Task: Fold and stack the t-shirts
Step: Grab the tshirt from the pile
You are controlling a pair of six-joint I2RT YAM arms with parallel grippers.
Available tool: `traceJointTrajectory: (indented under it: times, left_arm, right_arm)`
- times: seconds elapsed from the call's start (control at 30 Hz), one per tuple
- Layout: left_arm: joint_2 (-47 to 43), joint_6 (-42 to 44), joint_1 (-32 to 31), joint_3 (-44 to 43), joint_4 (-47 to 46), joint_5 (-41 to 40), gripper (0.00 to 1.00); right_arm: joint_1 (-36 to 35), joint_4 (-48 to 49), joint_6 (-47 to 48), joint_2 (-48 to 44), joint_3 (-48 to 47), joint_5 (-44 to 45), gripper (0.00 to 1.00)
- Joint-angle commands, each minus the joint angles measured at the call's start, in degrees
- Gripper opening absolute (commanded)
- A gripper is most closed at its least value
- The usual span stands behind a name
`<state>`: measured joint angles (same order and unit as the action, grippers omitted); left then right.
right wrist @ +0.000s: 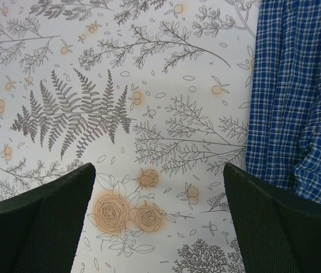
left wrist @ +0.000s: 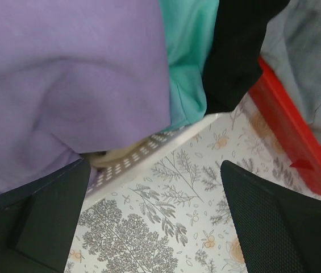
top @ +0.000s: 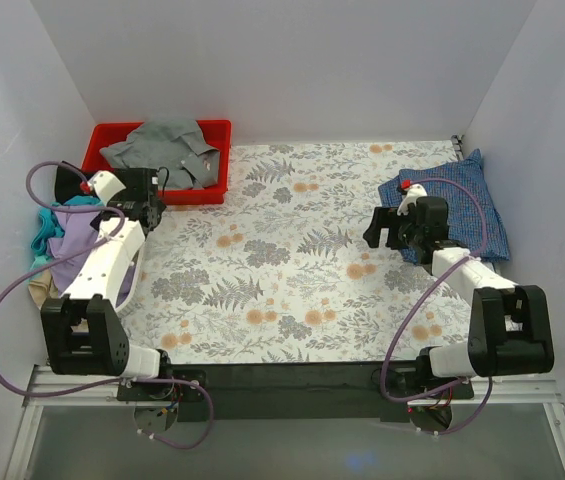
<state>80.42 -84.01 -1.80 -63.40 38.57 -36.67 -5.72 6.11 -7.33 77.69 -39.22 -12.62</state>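
A lavender t-shirt (top: 77, 240) lies on a pile at the left with teal (top: 40, 238), black (top: 66, 181) and tan (top: 38, 290) shirts. In the left wrist view the lavender shirt (left wrist: 69, 79), teal shirt (left wrist: 186, 62) and black shirt (left wrist: 237, 51) hang over a white perforated basket rim (left wrist: 149, 149). A grey shirt (top: 162, 148) lies in the red bin (top: 212, 190). A blue checked shirt (top: 477, 200) lies folded at the right and shows in the right wrist view (right wrist: 296, 91). My left gripper (top: 150, 205) (left wrist: 154, 196) is open and empty beside the pile. My right gripper (top: 380, 230) (right wrist: 159, 193) is open and empty over the cover, left of the blue shirt.
The floral table cover (top: 292, 270) spans the middle. The red bin's wall (left wrist: 285, 131) is close on the left gripper's right side. White walls enclose the table on three sides.
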Motion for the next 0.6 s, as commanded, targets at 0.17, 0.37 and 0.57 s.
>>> traceJointTrajectory:
  times: [0.17, 0.37, 0.57]
  left_arm:
    - [-10.20, -4.04, 0.22, -5.16, 9.76, -18.95, 0.98]
    - [-11.70, -5.20, 4.43, -1.56, 9.69, -19.16, 0.98]
    - [-10.81, -8.81, 9.62, 2.22, 10.92, -17.83, 0.98]
  right_arm:
    - [-1.31, 1.45, -1.37, 3.61, -3.23, -3.90, 0.98]
    - [-2.37, 1.36, -1.19, 2.38, -2.88, -3.81, 0.98]
    - [-2.63, 1.36, -1.28, 1.76, -2.44, -3.90, 0.98]
